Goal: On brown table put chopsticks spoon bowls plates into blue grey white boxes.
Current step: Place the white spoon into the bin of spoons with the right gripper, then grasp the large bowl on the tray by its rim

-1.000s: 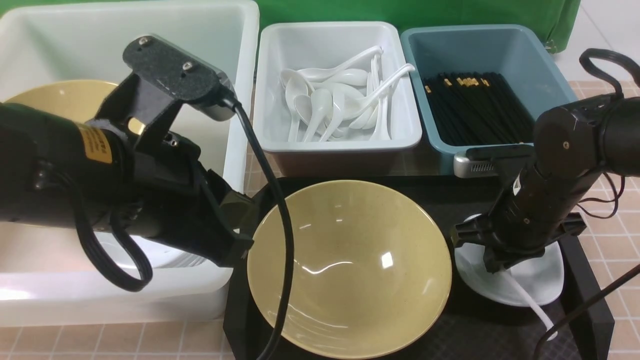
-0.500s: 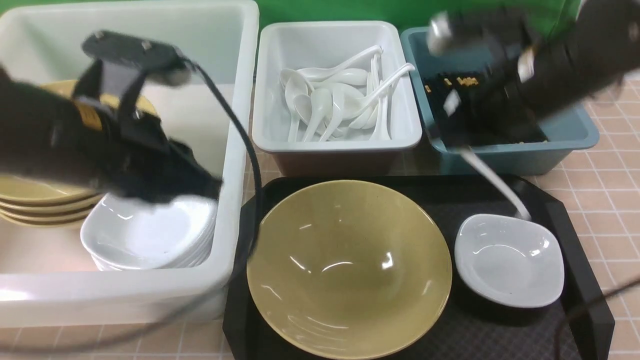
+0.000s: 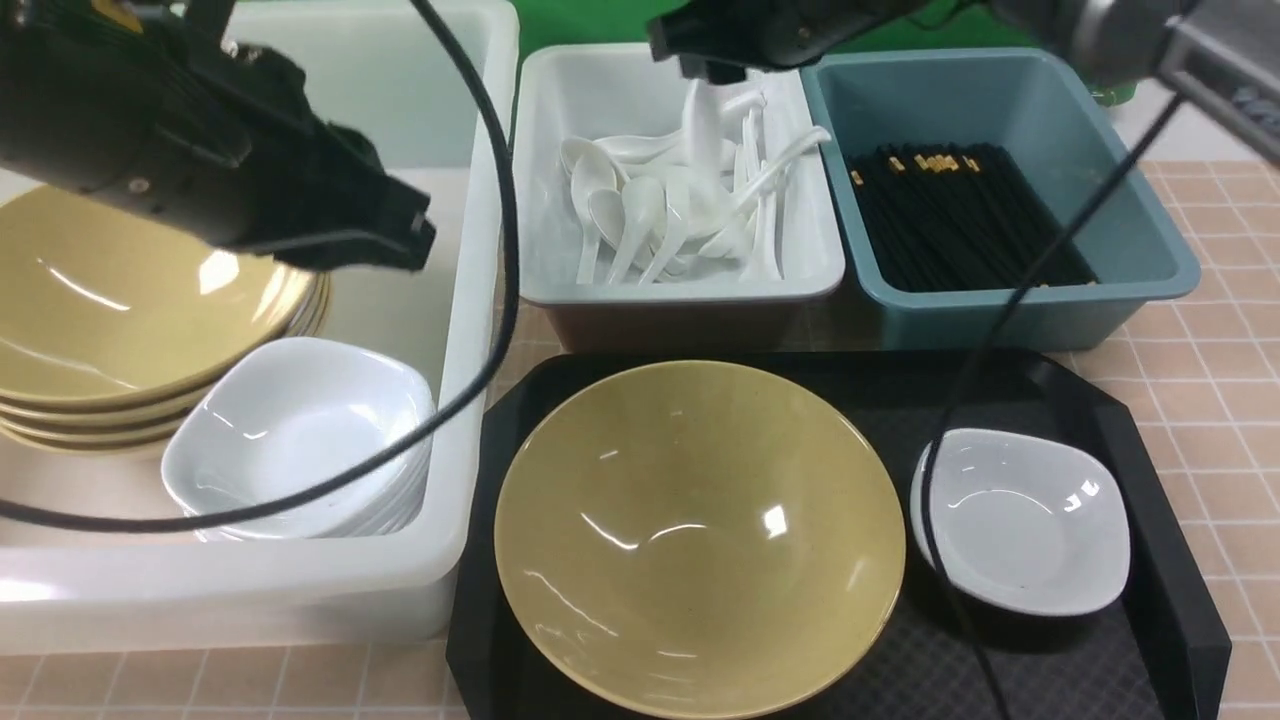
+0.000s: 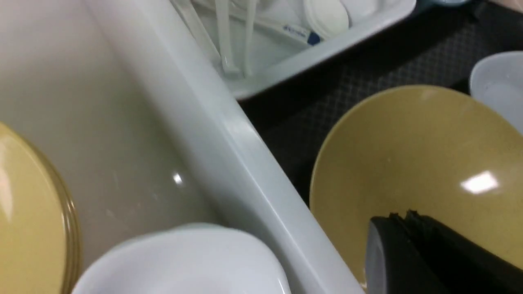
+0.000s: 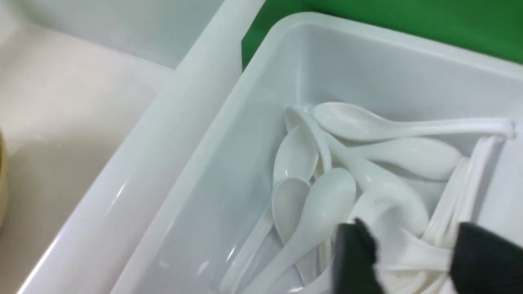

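Note:
My right gripper (image 3: 705, 75) hangs over the grey box (image 3: 680, 290), opening to let go of a white spoon (image 3: 702, 125) that falls blurred above the several spoons lying there. In the right wrist view the spoon (image 5: 421, 253) spans the gap between my fingers (image 5: 355, 257). My left gripper (image 3: 405, 235) is shut and empty, raised over the white box (image 3: 470, 300); its fingertips (image 4: 392, 228) show above the loose olive-yellow bowl (image 4: 408, 143). That bowl (image 3: 700, 530) and a white plate (image 3: 1020, 520) sit on the black tray (image 3: 1000, 390).
The white box holds a stack of bowls (image 3: 120, 300) and a stack of plates (image 3: 300, 430). The blue box (image 3: 1000, 310) holds the chopsticks (image 3: 960, 215). Arm cables cross the tray and the white box. The brown table (image 3: 1200, 370) shows at the right.
My right gripper lifted the spoon off the plate and swung it up and left over the grey box. My left arm rose from the bowl's edge and drew back over the white box.

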Robot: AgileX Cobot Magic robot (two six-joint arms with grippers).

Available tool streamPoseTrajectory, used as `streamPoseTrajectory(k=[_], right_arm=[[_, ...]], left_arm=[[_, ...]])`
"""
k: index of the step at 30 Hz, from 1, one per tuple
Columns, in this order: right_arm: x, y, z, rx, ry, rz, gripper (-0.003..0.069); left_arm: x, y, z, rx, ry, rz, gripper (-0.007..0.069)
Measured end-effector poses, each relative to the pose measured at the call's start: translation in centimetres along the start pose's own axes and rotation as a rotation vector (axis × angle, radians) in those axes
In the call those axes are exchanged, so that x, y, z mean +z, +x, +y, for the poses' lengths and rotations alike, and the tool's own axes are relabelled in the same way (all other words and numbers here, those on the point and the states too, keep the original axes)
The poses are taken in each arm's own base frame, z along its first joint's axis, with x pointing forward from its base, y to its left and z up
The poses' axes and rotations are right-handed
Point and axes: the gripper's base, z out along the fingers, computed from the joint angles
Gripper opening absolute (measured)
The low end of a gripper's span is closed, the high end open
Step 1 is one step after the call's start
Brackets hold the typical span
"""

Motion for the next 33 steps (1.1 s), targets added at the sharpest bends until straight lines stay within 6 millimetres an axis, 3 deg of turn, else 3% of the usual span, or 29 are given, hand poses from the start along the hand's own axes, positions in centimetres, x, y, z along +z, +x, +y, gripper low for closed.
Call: streamPoseTrajectory(k=[4,6,7,8,13,16,22,23,26,27,28,33], right_arm=[[-1.1,-0.2,0.2,-0.021,0.001,0.107,0.0578],[-2.1,-0.4,0.3,-0.063,-0.002,0.16,0.0596],[-3.5,-0.3,0.4,-0.132,-0.009,0.242,0.0602],[-3.5,-0.3,0.4,-0.132,-0.009,0.242,0.0602],[-8.7,-0.5,1.5,-0.227,-0.035,0.283,0.0533],[-12.3,0.7,2.4,-0.272,-0.053,0.31,0.0477],[-20.4,5.2,2.5,-0.32,-0.072,0.354,0.0366],[-20.4,5.6,2.4,-0.319,-0.073,0.37,0.036],[-22.8,8.6,2.0,-0.318,-0.071,0.397,0.0312],[-23.1,8.7,2.0,-0.318,-0.071,0.389,0.0307],[-23.6,9.7,1.8,-0.316,-0.071,0.391,0.0284],[-24.5,11.1,1.6,-0.315,-0.071,0.397,0.0246]], left_arm=[[0.0,0.4,-0.3,-0.005,0.035,0.048,0.0001],[0.1,0.4,-0.5,-0.007,0.052,0.049,0.0001],[0.5,0.2,-0.7,-0.006,0.076,0.056,0.0001],[0.6,0.1,-0.8,-0.003,0.079,0.058,0.0001],[4.0,-1.8,-3.2,0.106,0.156,0.142,0.0008],[6.7,-2.4,-4.4,0.155,0.184,0.222,0.0043],[11.5,-3.7,-3.4,0.194,0.123,0.271,0.026],[11.8,-3.7,-3.3,0.196,0.117,0.275,0.0277],[14.2,-4.4,-2.4,0.223,0.07,0.254,0.0392],[14.5,-4.5,-2.4,0.228,0.068,0.253,0.0403],[15.9,-4.6,-2.2,0.264,0.058,0.261,0.044],[19.3,-4.1,-2.0,0.352,0.045,0.317,0.0458]])
